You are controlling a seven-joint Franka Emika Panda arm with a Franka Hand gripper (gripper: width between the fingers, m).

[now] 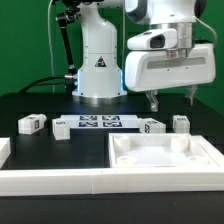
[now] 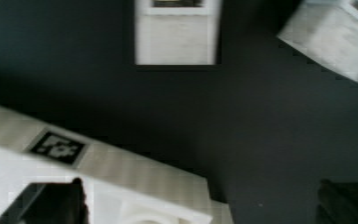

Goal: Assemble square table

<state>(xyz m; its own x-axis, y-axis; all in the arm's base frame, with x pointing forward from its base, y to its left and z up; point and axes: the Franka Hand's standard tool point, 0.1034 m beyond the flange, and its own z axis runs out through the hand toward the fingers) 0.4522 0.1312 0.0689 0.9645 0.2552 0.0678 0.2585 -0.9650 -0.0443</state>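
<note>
Where the arm stands, exterior view: the white base (image 1: 98,60) rises at the back centre of the black table (image 1: 30,100). The gripper (image 1: 170,103) hangs at the exterior view's right, pointing straight down with its tips clear of the table.
Pincer, exterior view: the fingers (image 1: 151,101) are spread wide with nothing between them.
Task's thing, exterior view: the square tabletop (image 1: 165,165) lies flat at the front right, nearer the camera than the gripper. Four legs (image 1: 152,126) lie loose in a row behind it, two on either side of the marker board (image 1: 98,123). The right two sit just below the fingertips.
Container, exterior view: the tabletop's raised rim encloses a white floor with round white bosses at its corners. The slab rests against the long white rail (image 1: 50,181) along the front.
Writing, exterior view: the base carries a dark triangular mark, too small to read. The legs and the marker board carry black-and-white patterns only.
Pincer, wrist view: two dark fingertips (image 2: 43,205) stand far apart, gripping nothing.
Task's thing, wrist view: one corner of the tabletop (image 2: 123,175) lies under the gripper, nearer one finger. Two legs (image 2: 172,40) lie beyond it on the dark table, apart from it and from each other.
Labels, wrist view: a square tag (image 2: 57,146) sits on the tabletop's rim, with a clear pattern and no letters. The tag on the nearer leg is blurred.
</note>
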